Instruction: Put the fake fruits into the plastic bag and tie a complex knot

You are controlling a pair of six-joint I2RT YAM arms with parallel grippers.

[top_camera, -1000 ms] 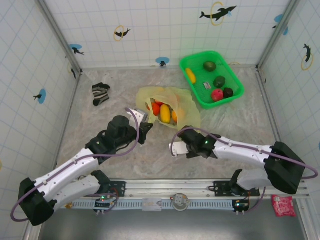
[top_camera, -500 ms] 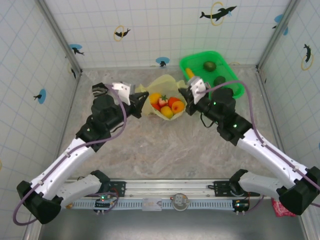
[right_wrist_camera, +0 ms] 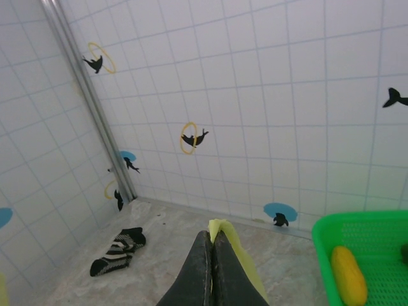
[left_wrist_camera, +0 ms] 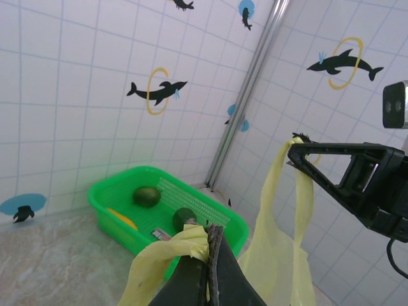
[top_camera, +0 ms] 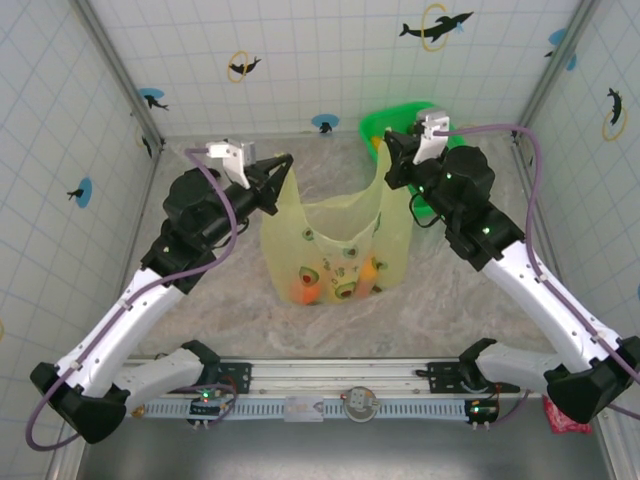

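One plastic bag, one green basket, one striped sock; three fake fruits visible in the basket

The plastic bag hangs upright over the middle of the table. It is thin and see-through, pale yellow with faint dark spots. Its mouth is stretched wide. The left handle rises toward 10 o'clock, pinched in the closed left gripper. The right handle rises toward 1 o'clock, pinched in the closed right gripper. The two handles are well apart.

Several fake fruits sit bunched in the bag's sagging bottom, showing through the film as orange and yellowish shapes. More lie in the green basket at 1 o'clock: two dark green fruits and a yellow fruit.
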